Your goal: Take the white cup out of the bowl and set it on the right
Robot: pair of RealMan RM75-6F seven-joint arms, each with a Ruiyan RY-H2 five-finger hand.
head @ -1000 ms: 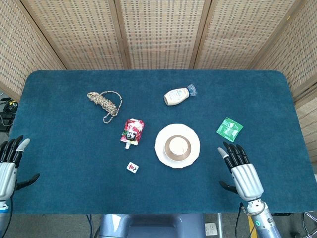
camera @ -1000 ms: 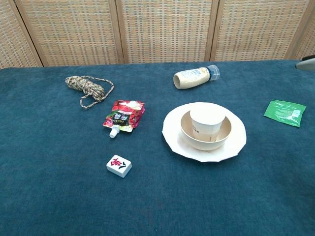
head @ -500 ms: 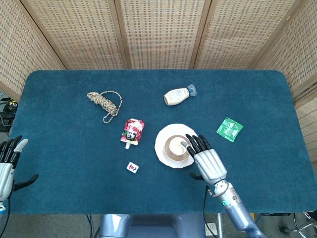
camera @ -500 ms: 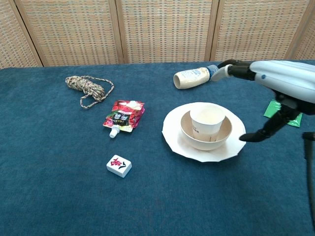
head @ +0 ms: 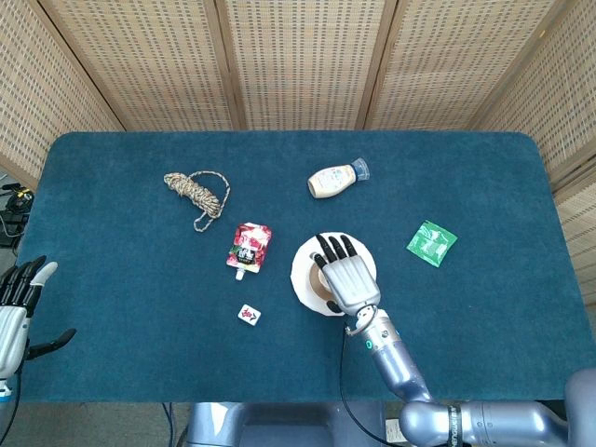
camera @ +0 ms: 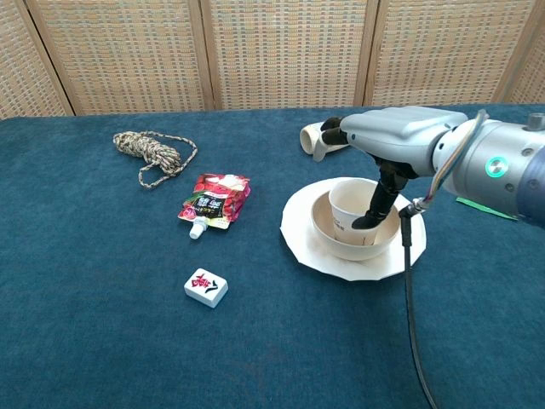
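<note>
The white cup (camera: pixel 356 209) is seen upright in the bowl (camera: pixel 328 238) at centre frame. The right hand (camera: pixel 393 136) is held over it, fingers (camera: pixel 372 211) apart, thumb at its side. If closed off-centre, the cup may be tipped.

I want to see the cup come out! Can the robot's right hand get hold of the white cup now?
Probably yes. The right hand hovers right over the white cup in the bowl, thumb down beside it, with nothing in between.
</note>
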